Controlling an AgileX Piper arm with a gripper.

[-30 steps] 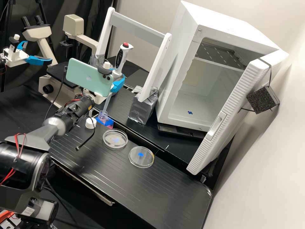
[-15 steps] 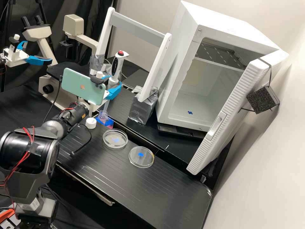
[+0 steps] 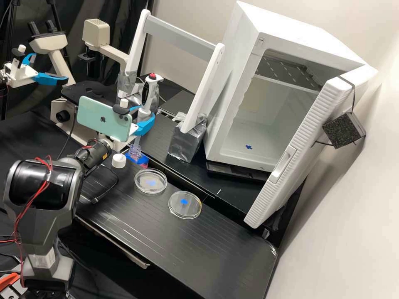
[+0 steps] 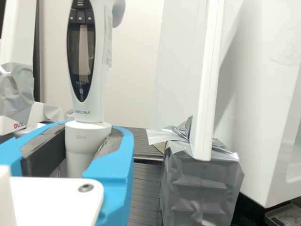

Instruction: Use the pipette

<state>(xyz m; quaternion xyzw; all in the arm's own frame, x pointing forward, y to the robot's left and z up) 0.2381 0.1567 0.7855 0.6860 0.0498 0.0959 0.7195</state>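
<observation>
- Gripping the pipette [image 3: 149, 92] are the blue fingers [image 3: 145, 126], drawn in on its pale barrel just under the handle; the wrist view shows dark pads [image 4: 109, 142] on either side of it.
- The pipette leans slightly from upright, its red button on top and dark display above the fingers; its clear lower end reaches down to the mouth of the bottle, though how far in I cannot tell.
- The uncapped bottle [image 3: 135, 152], with pink liquid low in it, stands near the rear edge of the front section of the counter [image 3: 199, 253].
- A white cap [image 3: 119, 160] sits just beside the bottle.
- A green phone [image 3: 104, 118] is mounted above the arm's wrist.
- Two clear round dishes, each with a blue mark, lie apart along that rear edge: the first dish [image 3: 151, 185] nearer the bottle, the second dish [image 3: 187, 210] closer to the right corner.
- Behind them, a white frame [image 3: 206, 85] rises from foil-wrapped feet.
- Toward the counter's right edge stands a white cabinet [image 3: 237, 95], its door [image 3: 299, 149] open.
- At the counter's far left is a beige microscope [image 3: 96, 32].
</observation>
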